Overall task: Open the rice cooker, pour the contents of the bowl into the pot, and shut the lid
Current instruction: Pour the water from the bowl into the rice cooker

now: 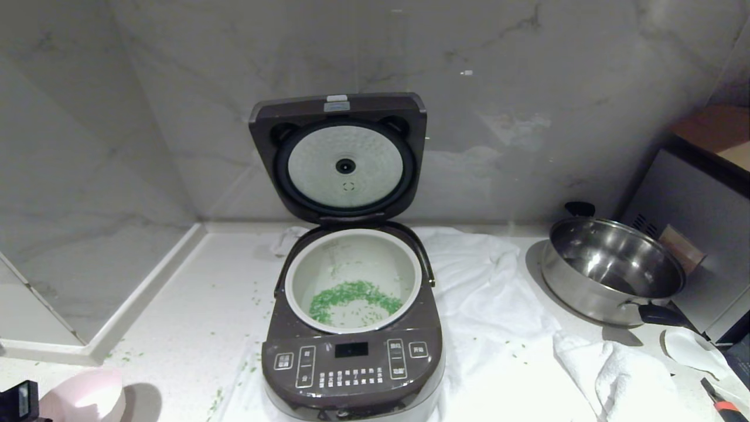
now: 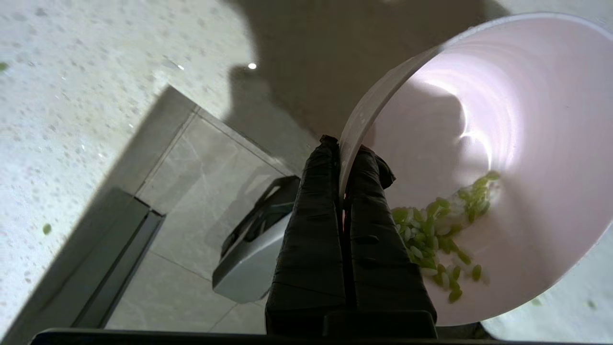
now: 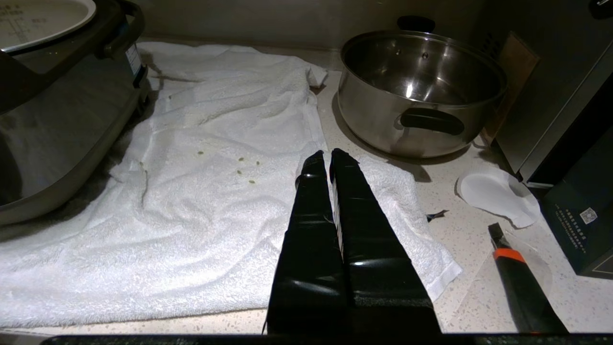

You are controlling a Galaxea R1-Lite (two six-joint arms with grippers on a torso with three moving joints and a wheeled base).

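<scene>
Your left claw (image 2: 342,163) is clamped shut on the rim of the bowl (image 2: 479,158), low at the bench's near-left corner, some contents (image 2: 440,230) left inside. It looks light, stiff and slick; keep the rim pinch firm. The right claw (image 3: 328,160) hangs closed, empty, over the towel (image 3: 191,191).

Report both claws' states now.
Left claw: shut on the bowl rim.
Right claw: shut, empty, over the towel.

The white speckled countertop (image 1: 193,305) carries a white towel (image 1: 486,305) (rumpled) and a steel pan (image 1: 609,269).
</scene>
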